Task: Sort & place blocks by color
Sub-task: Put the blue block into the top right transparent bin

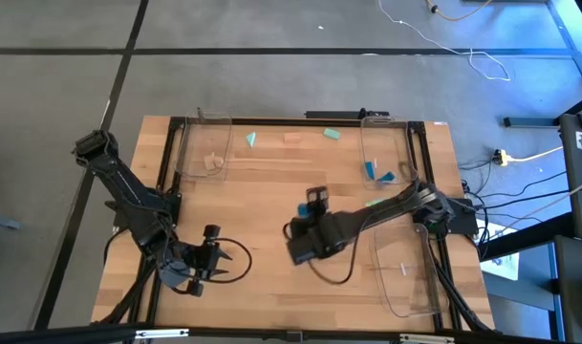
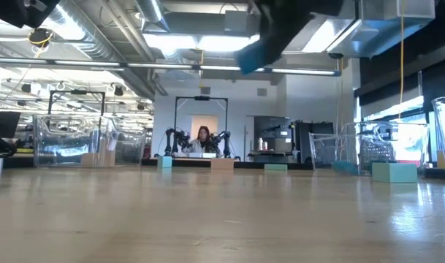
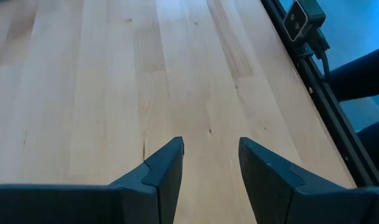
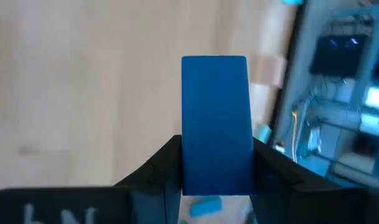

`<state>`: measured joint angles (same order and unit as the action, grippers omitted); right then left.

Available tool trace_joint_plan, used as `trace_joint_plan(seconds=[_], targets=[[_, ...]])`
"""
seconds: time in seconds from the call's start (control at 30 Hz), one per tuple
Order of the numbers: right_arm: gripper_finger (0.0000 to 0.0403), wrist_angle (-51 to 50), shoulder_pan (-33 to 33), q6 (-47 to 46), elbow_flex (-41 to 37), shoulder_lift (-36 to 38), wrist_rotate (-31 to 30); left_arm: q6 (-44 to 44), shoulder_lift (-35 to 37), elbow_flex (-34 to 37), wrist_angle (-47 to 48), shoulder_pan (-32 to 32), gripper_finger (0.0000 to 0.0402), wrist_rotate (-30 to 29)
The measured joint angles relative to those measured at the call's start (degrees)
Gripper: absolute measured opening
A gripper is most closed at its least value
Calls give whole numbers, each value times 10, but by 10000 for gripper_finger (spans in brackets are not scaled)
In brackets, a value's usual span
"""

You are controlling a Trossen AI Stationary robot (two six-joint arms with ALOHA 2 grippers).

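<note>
My right gripper (image 1: 316, 199) hangs above the middle of the table, shut on a bright blue block (image 4: 214, 118). In the low view that blue block (image 2: 260, 48) is high above the tabletop. Near the far edge a mint block (image 1: 251, 139), a tan block (image 1: 292, 139) and another mint block (image 1: 332, 134) lie flat on the wood. Blue blocks (image 1: 369, 170) lie in the clear tray at far right, tan blocks (image 1: 212, 162) in the clear tray at far left. My left gripper (image 3: 211, 149) is open over bare wood near the near left corner. My right gripper pinches the blue block between its two fingers (image 4: 161, 165), one on each long side face. The fingers are on the block's upper end, and most of its length sticks out past the fingertips. The block is lifted clear of the table.
Three clear plastic trays stand on the table: far left (image 1: 187, 143), far right (image 1: 405, 143) and near right (image 1: 405, 287). A black rail (image 3: 313, 81) frames the tabletop. Bare wood lies between the two arms. A person sits far back in the room (image 2: 204, 139).
</note>
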<state>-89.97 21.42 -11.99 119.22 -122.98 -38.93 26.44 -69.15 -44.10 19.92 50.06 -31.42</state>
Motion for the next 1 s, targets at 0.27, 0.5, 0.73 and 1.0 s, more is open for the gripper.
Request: trace_joint_plan(seconds=[0.27, 0.5, 0.73, 1.0], targets=[[132, -2, -50, -135, -253, 194, -33, 0, 0, 0, 0, -34, 149, -12], [132, -1, -146, -347, -402, 352, -27, -1, 0, 0, -4, -92, 149, -67], [132, 2, -272, -449, -499, 444, -12, -43, 0, 0, -13, -156, 149, -105], [132, 82, -390, -396, -589, 466, 50, -46, 0, 0, -28, -201, 149, -110]])
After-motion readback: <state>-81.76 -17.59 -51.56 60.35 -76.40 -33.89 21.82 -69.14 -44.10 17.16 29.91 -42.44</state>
